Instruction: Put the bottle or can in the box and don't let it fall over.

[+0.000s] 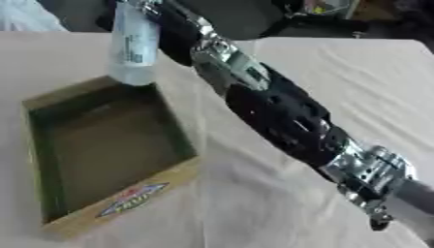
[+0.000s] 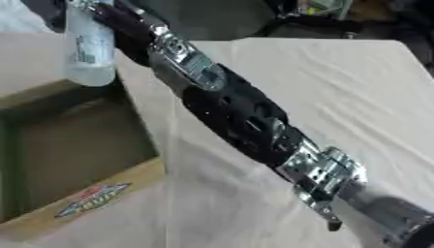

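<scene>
Cream cloth covers table (image 1: pixel 339 72). R arm reaches far across; my right hand (image 1: pixel 161 12) sits at top edge w/ clear bottle (image 1: pixel 133 48) hanging upright beside it, can't tell finger state. Just below bottle: open box (image 1: pixel 127 203), far rim.

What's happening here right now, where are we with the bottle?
The robot's right arm reaches diagonally across the table from the lower right and holds a clear bottle with a label up near the top edge of the view. The bottle hangs upright above the far edge of the open cardboard box, its base about level with the rim, not yet down inside. The box interior looks empty. The hand itself is mostly cut off at the top, so its grip cannot be judged. The left hand is not in view.
</scene>
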`<state>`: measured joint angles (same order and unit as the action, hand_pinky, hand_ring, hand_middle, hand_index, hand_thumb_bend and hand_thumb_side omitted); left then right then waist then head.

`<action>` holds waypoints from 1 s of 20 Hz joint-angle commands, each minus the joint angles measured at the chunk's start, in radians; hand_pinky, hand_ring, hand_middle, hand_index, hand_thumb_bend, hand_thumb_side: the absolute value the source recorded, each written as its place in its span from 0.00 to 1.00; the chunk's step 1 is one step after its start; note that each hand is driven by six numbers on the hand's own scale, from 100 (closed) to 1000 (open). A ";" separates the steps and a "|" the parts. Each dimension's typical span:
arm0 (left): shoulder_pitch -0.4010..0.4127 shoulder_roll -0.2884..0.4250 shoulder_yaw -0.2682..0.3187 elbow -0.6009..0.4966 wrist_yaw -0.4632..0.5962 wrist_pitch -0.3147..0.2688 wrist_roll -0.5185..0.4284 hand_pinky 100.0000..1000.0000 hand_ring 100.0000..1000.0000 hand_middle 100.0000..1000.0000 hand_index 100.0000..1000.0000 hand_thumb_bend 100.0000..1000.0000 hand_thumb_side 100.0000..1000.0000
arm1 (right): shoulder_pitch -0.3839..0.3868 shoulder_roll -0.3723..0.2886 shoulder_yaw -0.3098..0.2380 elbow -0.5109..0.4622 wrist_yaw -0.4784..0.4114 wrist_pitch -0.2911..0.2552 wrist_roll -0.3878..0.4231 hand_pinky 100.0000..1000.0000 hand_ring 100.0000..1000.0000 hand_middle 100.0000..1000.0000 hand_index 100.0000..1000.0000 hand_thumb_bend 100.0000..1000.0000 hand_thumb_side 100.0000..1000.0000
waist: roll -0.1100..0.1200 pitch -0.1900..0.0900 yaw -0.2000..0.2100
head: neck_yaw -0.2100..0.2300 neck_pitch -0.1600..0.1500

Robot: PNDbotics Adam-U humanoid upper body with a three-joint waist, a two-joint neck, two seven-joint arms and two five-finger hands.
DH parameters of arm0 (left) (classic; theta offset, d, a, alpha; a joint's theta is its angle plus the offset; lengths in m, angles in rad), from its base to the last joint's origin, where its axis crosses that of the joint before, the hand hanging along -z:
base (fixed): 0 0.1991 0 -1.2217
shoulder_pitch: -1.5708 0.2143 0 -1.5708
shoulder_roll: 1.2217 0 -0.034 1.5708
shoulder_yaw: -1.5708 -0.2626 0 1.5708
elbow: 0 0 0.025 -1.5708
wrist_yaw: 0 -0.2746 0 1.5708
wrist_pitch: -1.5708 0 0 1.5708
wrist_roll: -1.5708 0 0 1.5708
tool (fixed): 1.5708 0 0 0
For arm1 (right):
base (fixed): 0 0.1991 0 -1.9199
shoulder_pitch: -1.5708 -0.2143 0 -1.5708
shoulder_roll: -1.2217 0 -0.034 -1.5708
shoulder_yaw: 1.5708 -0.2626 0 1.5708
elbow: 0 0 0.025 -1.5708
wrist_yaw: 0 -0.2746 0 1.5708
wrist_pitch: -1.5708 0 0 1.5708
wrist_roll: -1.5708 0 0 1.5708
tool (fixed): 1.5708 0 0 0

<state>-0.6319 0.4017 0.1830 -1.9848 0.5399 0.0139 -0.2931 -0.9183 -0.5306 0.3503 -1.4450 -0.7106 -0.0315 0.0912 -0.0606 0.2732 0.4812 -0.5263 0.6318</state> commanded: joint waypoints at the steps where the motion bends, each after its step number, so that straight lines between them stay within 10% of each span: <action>1: -0.003 0.038 0.010 -0.015 -0.008 -0.007 0.008 1.00 0.97 0.87 0.63 0.37 0.24 | -0.019 -0.004 -0.004 -0.030 0.024 -0.035 -0.008 0.82 0.62 0.00 0.44 0.00 0.41 | 0.005 -0.026 0.007 | -0.018 0.004; 8: 0.015 0.042 0.021 -0.015 -0.020 -0.011 0.013 1.00 0.97 0.87 0.62 0.36 0.25 | 0.010 0.024 0.045 -0.023 0.143 -0.104 0.054 0.92 1.00 0.18 0.62 0.00 0.41 | -0.006 -0.028 0.020 | -0.033 -0.005; 12: 0.017 0.041 0.026 -0.015 -0.021 -0.007 0.016 1.00 0.97 0.87 0.62 0.35 0.26 | 0.028 0.032 0.064 -0.006 0.242 -0.123 0.138 1.00 1.00 0.50 0.94 0.00 0.41 | -0.010 -0.028 0.021 | -0.039 -0.005; 17: 0.018 0.040 0.030 -0.015 -0.022 -0.003 0.022 1.00 0.97 0.87 0.62 0.35 0.26 | 0.043 0.041 0.077 -0.001 0.338 -0.150 0.232 1.00 1.00 0.62 1.00 0.00 0.41 | -0.011 -0.029 0.019 | -0.038 -0.003; 18: 0.020 0.041 0.033 -0.015 -0.022 -0.003 0.024 1.00 0.97 0.87 0.62 0.35 0.26 | 0.045 0.039 0.084 -0.011 0.358 -0.160 0.249 1.00 1.00 0.89 1.00 0.00 0.41 | -0.011 -0.029 0.019 | -0.039 0.001; 20: 0.023 0.043 0.037 -0.015 -0.022 -0.002 0.030 1.00 0.97 0.87 0.62 0.35 0.26 | 0.053 0.037 0.090 -0.034 0.410 -0.179 0.276 1.00 1.00 0.94 1.00 0.00 0.47 | -0.011 -0.030 0.017 | -0.040 0.004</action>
<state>-0.6027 0.4139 0.2074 -1.9848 0.5187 0.0125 -0.2689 -0.8501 -0.4834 0.4450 -1.4523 -0.3273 -0.1995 0.3498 -0.0781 0.2698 0.4981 -0.5622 0.6322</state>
